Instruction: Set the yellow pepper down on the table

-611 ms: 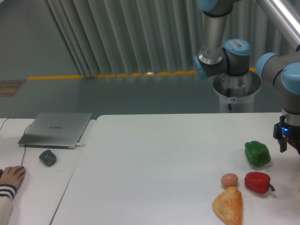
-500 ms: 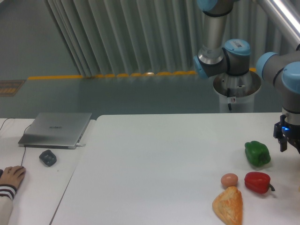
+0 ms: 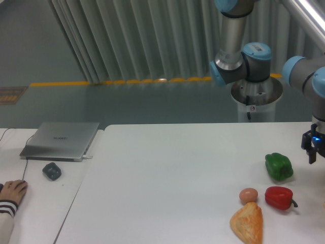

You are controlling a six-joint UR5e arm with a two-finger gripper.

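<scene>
Rightward the gripper (image 3: 316, 152) has slid — jaw state unclear, no legible writing.

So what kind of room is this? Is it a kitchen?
Probably not a kitchen; more likely a robot lab or workshop. A big robot arm stands behind a white table, a laptop sits on a desk alongside, and the floor has a yellow safety line.

A grey ribbed metal wall (image 3: 127, 40) is seen behind, with a yellow floor stripe (image 3: 122, 81) at its base.
</scene>
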